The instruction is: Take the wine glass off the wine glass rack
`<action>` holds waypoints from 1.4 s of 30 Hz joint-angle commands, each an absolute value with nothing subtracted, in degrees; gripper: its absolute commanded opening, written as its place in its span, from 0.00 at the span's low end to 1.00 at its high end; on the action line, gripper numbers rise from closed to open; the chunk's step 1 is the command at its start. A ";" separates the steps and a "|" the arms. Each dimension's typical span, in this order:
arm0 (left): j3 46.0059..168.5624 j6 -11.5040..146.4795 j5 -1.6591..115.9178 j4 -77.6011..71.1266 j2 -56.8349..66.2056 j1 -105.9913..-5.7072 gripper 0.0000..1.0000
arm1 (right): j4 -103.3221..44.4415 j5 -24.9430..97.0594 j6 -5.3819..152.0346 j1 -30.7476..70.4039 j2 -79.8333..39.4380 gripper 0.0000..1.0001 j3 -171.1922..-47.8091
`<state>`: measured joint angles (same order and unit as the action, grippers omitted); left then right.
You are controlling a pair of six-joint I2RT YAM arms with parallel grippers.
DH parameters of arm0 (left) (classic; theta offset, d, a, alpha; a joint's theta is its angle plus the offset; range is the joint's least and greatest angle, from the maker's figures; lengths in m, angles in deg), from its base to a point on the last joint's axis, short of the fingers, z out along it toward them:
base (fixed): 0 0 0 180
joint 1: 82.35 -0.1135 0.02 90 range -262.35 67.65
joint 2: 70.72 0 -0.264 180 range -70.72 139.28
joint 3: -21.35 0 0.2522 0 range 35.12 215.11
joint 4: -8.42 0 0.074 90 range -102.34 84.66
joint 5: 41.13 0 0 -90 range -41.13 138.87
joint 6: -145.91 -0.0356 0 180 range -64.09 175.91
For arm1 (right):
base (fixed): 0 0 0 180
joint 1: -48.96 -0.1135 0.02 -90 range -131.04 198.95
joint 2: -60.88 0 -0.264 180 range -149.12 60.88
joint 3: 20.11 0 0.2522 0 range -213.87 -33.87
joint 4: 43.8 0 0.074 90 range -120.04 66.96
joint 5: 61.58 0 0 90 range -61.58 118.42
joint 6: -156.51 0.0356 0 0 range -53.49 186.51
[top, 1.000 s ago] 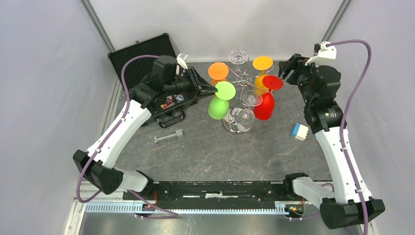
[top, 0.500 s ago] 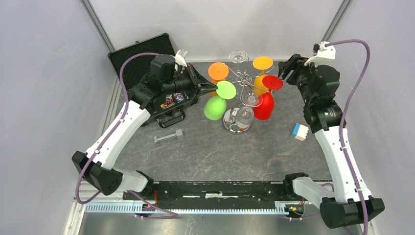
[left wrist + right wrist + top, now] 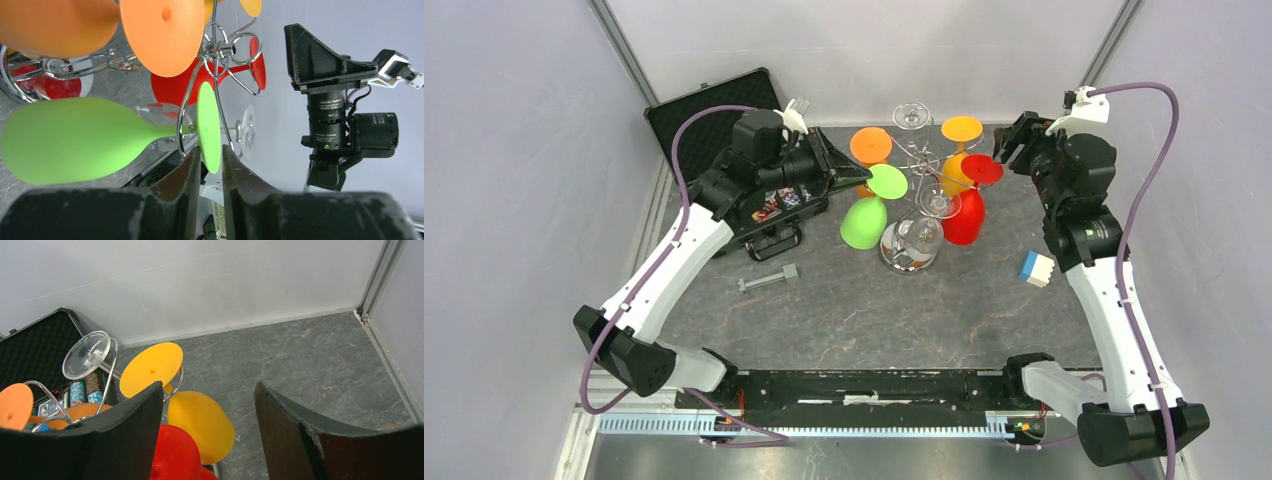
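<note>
Left wrist view: the left gripper [image 3: 211, 170] has its jaws part open around the foot of the green wine glass [image 3: 75, 140], whose stem sits in a hook arm of the wine glass rack [image 3: 220, 50]. Top external view: that glass hangs tilted at the rack post's 8 o'clock. At 2 o'clock, the right gripper [image 3: 207, 387] stands released beside the red wine glass [image 3: 175, 455], holding nothing.

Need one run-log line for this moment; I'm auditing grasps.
left hand part open around green wine glass foot | glass hanging on wine glass rack | right hand open, empty
</note>
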<state>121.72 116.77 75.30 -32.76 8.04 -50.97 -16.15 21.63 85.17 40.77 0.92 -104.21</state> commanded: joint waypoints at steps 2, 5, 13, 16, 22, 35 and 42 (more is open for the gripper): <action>123.80 117.86 77.48 -33.55 9.94 -50.33 0.27 | -17.78 19.89 84.86 40.87 1.99 0.72 -103.70; 123.84 118.00 77.52 -33.56 10.31 -50.10 0.28 | -17.77 19.75 84.80 40.87 2.08 0.72 -103.62; 123.97 117.98 76.74 -33.63 10.41 -50.09 0.14 | -17.75 19.42 84.66 40.91 2.20 0.72 -103.59; 124.21 116.47 76.47 -34.60 9.81 -50.09 0.02 | -17.73 19.20 84.52 40.88 2.24 0.72 -103.72; 124.41 113.71 77.00 -36.54 7.68 -50.08 0.02 | -17.12 18.13 84.33 40.83 2.35 0.72 -103.81; 124.53 113.94 73.41 -36.85 5.65 -51.23 0.02 | -16.67 18.00 84.77 40.88 3.70 0.74 -102.79; 123.89 117.19 69.40 -35.00 5.25 -51.61 0.02 | -16.56 18.16 83.87 40.94 4.75 0.82 -102.60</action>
